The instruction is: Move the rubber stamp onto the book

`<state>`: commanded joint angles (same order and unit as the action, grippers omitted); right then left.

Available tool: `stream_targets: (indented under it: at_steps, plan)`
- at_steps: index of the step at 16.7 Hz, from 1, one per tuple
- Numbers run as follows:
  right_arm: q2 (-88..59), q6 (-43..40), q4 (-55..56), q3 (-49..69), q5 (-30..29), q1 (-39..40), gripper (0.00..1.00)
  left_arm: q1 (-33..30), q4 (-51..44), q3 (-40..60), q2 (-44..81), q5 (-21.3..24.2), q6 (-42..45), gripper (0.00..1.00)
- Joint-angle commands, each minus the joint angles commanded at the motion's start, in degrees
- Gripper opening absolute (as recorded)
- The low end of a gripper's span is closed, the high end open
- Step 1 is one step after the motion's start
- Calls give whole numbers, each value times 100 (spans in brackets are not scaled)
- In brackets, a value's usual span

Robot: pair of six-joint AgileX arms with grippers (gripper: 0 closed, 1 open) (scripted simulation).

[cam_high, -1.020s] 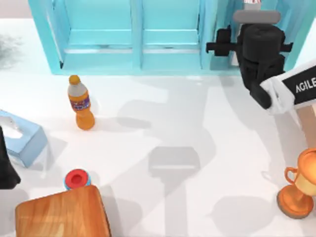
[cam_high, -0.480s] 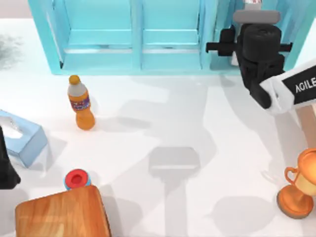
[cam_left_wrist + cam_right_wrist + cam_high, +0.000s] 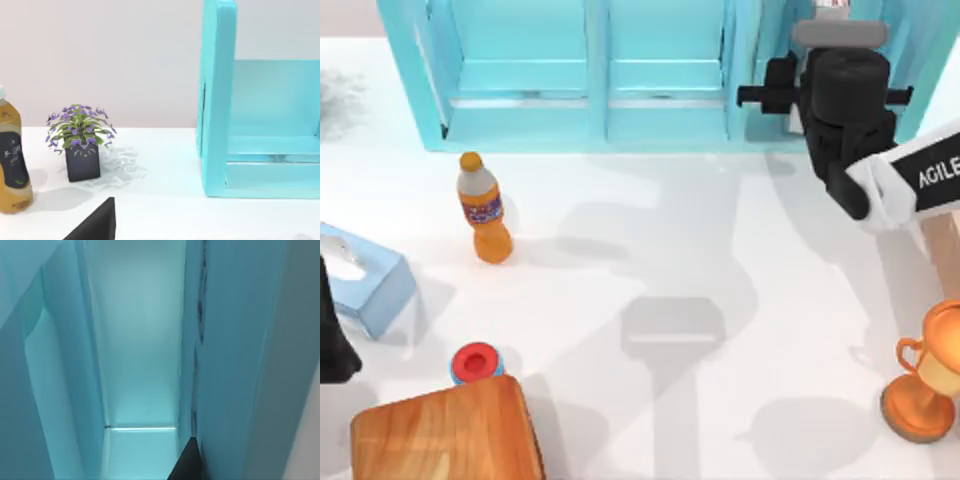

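Top view, left to right: left arm (image 3: 332,335) parked at the table's (image 3: 720,230) left edge, just beside the tissue box (image 3: 365,285); cannot tell if its grip is open or closed. Near it are the wooden board (image 3: 445,435), with the red-capped blue round object (image 3: 475,363) touching its far edge, and an upright orange bottle (image 3: 485,210). A teal shelf unit (image 3: 590,100) runs across the back. Right gripper (image 3: 840,75) sits over the shelf's right end. Right wrist view looks down into a narrow teal compartment with a dark tip at the edge; open or closed, cannot tell. Trophy (image 3: 925,385) stands near the right edge, well apart from the gripper.

Rubber stamp and book: cannot tell where either lies, possibly hidden under the right arm or behind the shelf.

Risks, as judgement:
- The compartment is tight, so a sideways shift could scrape or jam the gripper against the shelf walls.
- With the stamp hidden, a grasp could close off-centre, so the small stamp tips or slips.
- A wide swing out could clip the trophy.
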<state>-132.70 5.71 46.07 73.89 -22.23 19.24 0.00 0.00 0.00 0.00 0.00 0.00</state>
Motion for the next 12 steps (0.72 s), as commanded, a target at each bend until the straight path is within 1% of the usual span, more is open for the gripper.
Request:
stream_targets:
  at_steps: [4,8,12]
  plan:
    - [607,57,-506,-337,-223,243,0,0,0,0,0,0,0,100]
    - [1999,142,-1483,-807,-515,543,0,0,0,0,0,0,0,100]
    - [3467,231,-2146,-1239,-774,843,0,0,0,0,0,0,0,100]
